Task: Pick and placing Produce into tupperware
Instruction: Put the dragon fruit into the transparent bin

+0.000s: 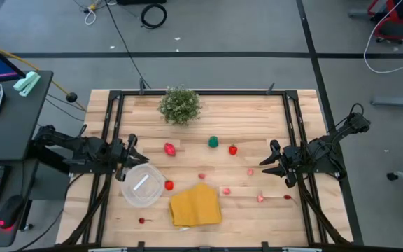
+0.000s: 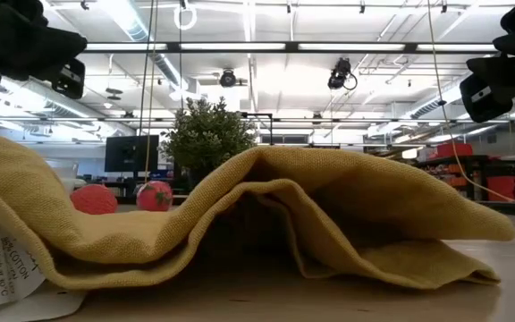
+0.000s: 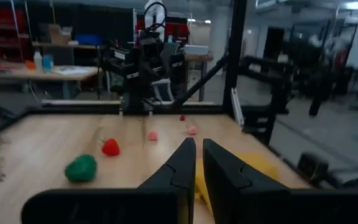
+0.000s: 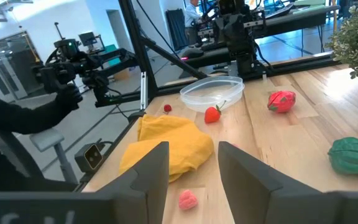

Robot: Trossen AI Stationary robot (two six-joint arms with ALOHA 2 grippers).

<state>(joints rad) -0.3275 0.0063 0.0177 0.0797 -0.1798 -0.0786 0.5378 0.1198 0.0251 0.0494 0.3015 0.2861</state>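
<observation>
The tupperware (image 1: 143, 185) sits on the bench (image 1: 257, 119) at the left, empty but for a pale streak, with one red piece (image 1: 168, 185) touching its rim at three o'clock and the yellow cloth (image 1: 196, 205) just past that. A tiny red piece (image 1: 142, 220) lies at its six o'clock. The rest of the produce is scattered from one to three o'clock: a red piece (image 1: 169, 148), the green one (image 1: 214, 142), another red (image 1: 233, 150), and small pink and red bits (image 1: 225, 190) toward the right.

The left pincer (image 1: 133, 150) hovers just off the container's eleven o'clock edge, fingers nearly shut and empty. The right pincer (image 1: 277, 162) waits at the right side, fingers parted, empty.

Likely risks: the light container could skid if a descending pincer clips its rim; the round pieces may roll when nudged; bits beside the cloth could be pushed under its folds.
</observation>
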